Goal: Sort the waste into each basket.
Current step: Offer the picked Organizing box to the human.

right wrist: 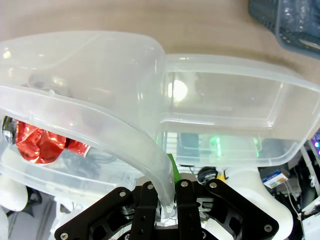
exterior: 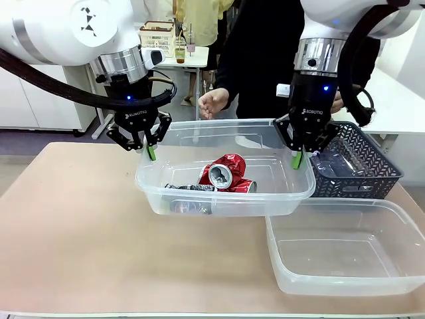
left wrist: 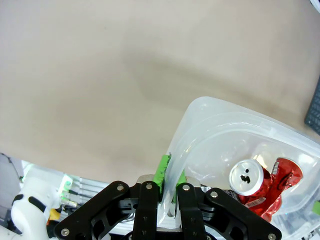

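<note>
Beige desk lies below, and raised off it is the clear tub carrying the waste: a crushed red can and, I think, flattened silver cans. All of it should be light. The tub's thin, glossy wall flexes and could slip, so the rolled rim is the place to hold. My left claw and right claw are clenched on its opposite end rims. An empty tub sits just beside a dark lattice basket.

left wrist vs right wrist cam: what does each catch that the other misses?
Left wrist: the silver can end, face-on. Right wrist: a second clear tub below, and clear plastic in the dark basket. Both: the held tub, the crushed red can, and that arm's jaws shut on the tub's rim.
</note>
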### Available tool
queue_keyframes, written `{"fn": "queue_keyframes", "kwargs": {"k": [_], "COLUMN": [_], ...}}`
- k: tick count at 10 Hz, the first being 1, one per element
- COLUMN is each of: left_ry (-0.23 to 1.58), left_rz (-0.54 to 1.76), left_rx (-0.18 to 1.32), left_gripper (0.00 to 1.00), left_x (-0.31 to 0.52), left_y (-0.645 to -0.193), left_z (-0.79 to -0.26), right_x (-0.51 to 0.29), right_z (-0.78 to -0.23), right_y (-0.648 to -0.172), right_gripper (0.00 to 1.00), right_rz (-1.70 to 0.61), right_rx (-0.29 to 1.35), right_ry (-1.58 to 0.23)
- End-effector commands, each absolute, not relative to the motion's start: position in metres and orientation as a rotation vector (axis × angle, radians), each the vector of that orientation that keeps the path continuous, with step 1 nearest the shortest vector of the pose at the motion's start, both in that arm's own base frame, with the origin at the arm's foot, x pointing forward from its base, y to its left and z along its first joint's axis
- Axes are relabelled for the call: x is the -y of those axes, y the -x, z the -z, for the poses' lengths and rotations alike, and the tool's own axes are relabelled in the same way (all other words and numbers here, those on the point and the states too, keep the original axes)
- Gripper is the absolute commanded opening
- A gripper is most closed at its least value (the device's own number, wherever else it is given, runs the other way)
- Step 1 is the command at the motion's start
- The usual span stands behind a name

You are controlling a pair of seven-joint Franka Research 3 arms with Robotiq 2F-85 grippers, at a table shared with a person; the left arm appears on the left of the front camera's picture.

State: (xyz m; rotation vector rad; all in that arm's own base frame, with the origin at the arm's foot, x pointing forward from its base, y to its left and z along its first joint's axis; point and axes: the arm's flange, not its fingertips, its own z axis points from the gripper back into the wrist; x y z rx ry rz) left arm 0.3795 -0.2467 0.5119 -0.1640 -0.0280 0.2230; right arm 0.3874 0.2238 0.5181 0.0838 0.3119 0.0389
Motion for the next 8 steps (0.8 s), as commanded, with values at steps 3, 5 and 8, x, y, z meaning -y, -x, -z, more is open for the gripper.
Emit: {"fn": "queue_keyframes", "kwargs": {"k": [3,5,8], "left_ry": [0.164,0.209,0.260], "left_rz": [-0.223,-0.180,-0.186], "left_rx": [0.028,-0.018,-0.055], "left_gripper": [0.06,0.06,0.06], "left_x": [0.247,0.238,0.224], "left_y": [-0.379,-0.420,-0.483], "left_z": [-0.512,-0.520,-0.520], "right_x": [-0.224,-0.240,-0.243], "right_z": [-0.518,-0.520,-0.514], "right_y": [-0.387,-0.446,-0.513], "right_gripper": [0.05,0.05,0.05], "right_rz": [-0.039,-0.153,-0.159], "right_rx": [-0.312,-0.458,-0.509], "right_ry": [-0.084,-0.221,-0.257]}}
